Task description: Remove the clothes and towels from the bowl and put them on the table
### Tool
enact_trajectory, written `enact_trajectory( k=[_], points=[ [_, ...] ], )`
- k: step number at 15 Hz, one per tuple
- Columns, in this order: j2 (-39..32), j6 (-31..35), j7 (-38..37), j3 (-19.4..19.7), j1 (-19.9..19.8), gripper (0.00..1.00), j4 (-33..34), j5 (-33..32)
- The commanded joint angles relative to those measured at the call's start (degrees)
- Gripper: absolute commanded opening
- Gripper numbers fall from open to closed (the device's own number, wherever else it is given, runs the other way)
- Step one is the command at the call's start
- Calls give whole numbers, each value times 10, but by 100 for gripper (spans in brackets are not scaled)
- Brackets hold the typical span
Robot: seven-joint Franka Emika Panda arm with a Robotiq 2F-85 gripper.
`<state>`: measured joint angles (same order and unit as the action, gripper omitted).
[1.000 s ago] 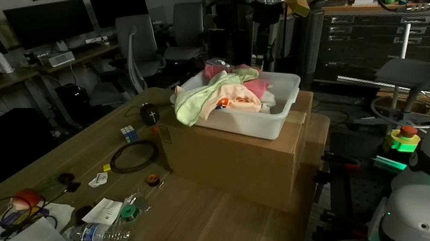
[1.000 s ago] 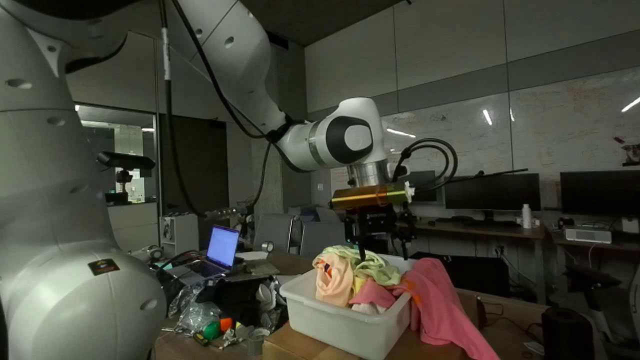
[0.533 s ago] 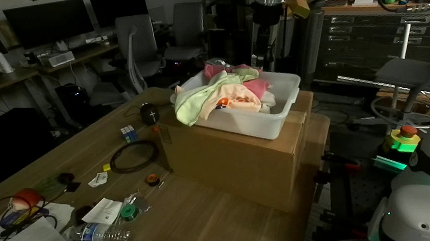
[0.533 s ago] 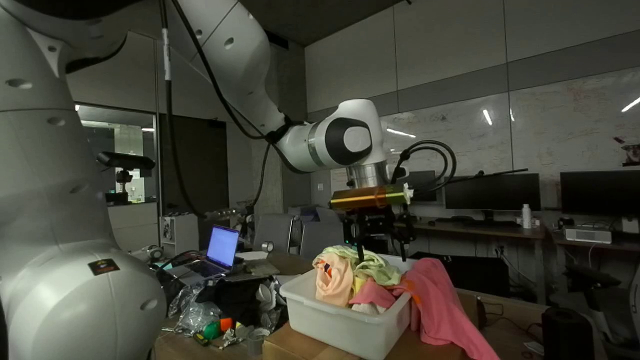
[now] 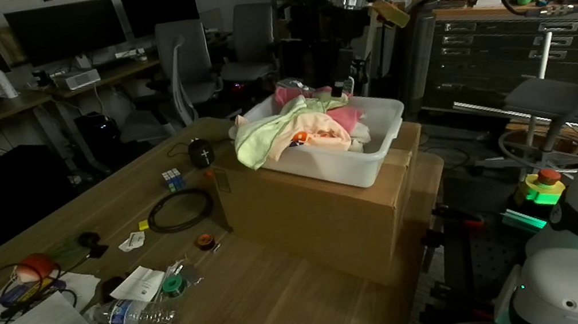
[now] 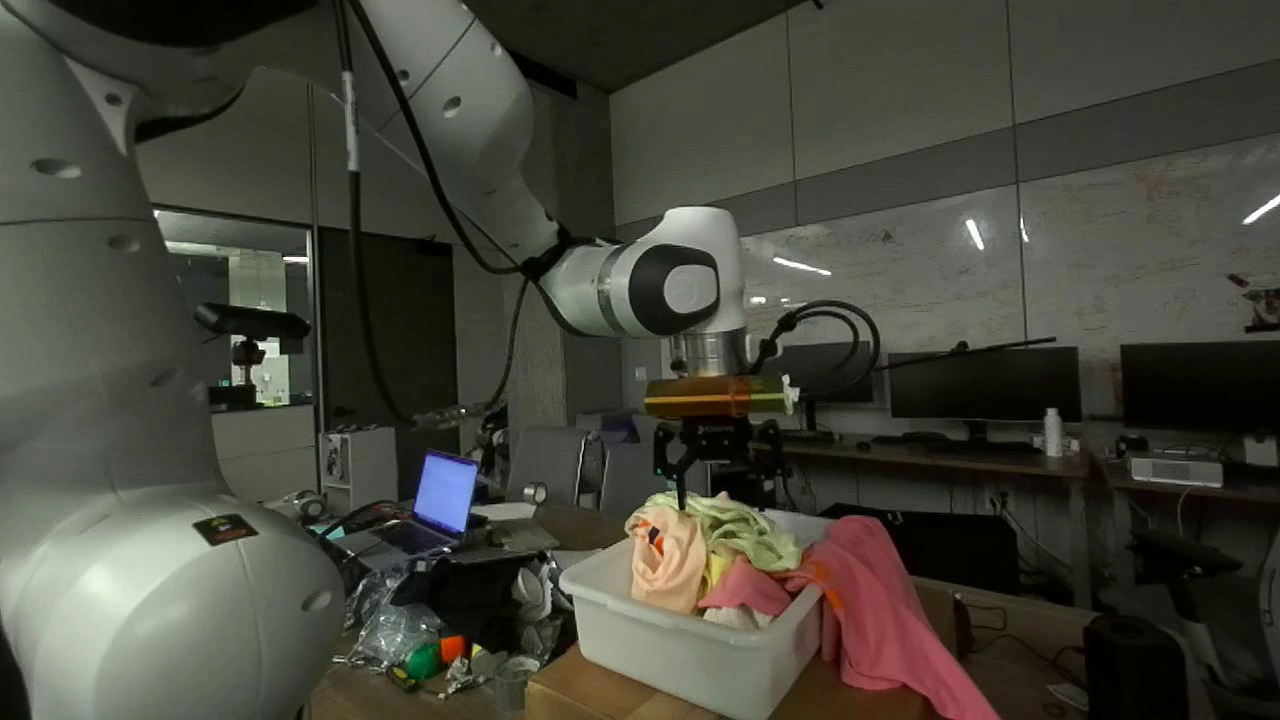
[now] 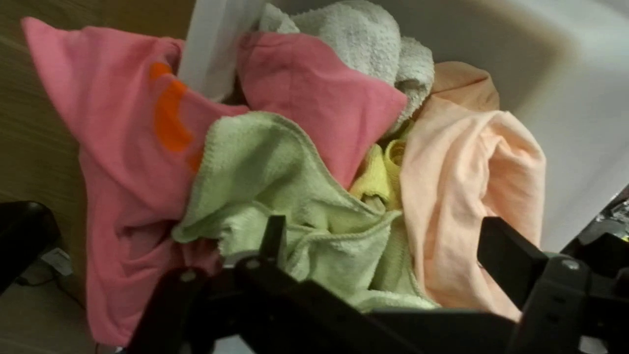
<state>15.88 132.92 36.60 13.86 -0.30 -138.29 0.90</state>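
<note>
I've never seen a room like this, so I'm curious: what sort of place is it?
Most likely a robotics lab, perhaps inside an office: there's a big robot arm, a row of computer monitors, and a large whiteboard along the wall.

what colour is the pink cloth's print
The print is orange, seen best in the wrist view.

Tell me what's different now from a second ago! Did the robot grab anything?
In an exterior view, the arm and its gripper have moved left, toward the side with the peach cloth. Nothing visibly got grabbed or let go: the jaws stand apart in the wrist view. The peach cloth, green towel and pink cloth look just as they were, and so does the white bin.
</note>
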Motion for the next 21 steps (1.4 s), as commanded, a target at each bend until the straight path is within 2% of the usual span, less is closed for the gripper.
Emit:
enact_trajectory(
  k=[1,4,9,17,19,21],
  points=[
    [-25,-26,43,-7,15,100,29,50],
    [-49,-34,49,-17,19,100,38,69],
    [-104,-30,20,-46,10,100,50,55],
    [-145,37,-15,-68,-10,100,49,33],
    [-147,46,-18,-70,-13,74,48,31],
    [-145,60,-28,-72,-17,58,45,23]
  ],
)
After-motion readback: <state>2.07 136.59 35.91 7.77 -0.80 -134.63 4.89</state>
